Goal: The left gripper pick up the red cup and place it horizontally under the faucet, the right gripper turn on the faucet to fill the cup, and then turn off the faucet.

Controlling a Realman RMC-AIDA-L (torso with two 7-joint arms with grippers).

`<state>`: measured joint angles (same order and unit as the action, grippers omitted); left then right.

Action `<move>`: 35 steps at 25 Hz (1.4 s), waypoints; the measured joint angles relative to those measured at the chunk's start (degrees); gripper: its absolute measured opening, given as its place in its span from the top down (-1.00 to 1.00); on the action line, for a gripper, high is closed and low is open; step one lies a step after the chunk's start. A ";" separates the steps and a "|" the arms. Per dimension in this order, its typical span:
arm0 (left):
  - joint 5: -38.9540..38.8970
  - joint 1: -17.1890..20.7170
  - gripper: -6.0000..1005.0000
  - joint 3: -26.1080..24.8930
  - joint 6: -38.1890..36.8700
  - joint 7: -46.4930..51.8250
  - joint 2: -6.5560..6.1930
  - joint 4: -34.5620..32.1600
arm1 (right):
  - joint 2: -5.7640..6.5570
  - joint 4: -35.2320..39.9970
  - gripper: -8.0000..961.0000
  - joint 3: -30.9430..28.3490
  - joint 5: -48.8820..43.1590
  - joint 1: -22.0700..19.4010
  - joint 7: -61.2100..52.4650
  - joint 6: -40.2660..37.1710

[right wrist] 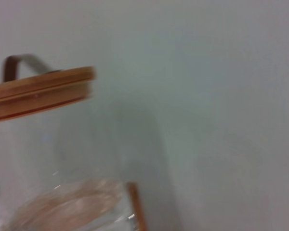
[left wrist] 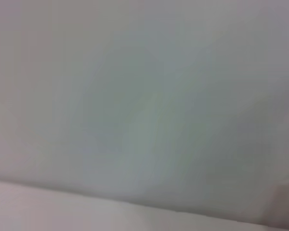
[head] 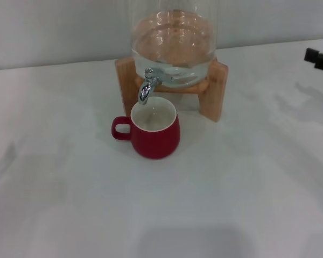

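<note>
Right hand barely shows at the frame's upper right edge; its grip cannot be told.
Squat red cup, white inside, stands upright under the chrome faucet, handle pointing frame-left.

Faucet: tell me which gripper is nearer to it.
Right. The right gripper shows only at the head view's right edge, well off to the faucet's right. The left gripper is out of sight in every view, so its distance cannot be judged.
</note>
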<state>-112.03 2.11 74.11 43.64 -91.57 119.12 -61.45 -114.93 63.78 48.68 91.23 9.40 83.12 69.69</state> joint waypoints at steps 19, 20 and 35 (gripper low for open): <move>3.77 -1.87 -0.70 -3.46 -1.98 2.91 -0.01 2.02 | -0.08 35.79 -0.66 40.25 -19.20 -5.79 -29.51 -17.86; 4.33 -1.89 -0.70 -3.47 -1.98 3.41 -0.03 1.90 | -0.08 36.04 -0.66 41.84 -20.89 -5.84 -30.73 -19.86; 5.37 -1.76 -0.70 -3.45 -1.41 4.03 -0.02 0.07 | -0.21 29.85 -0.66 50.72 -24.07 -3.17 -34.63 -29.49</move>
<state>-106.66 0.35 70.65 42.23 -87.54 119.09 -61.38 -115.14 93.63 99.40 67.16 6.23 48.49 40.20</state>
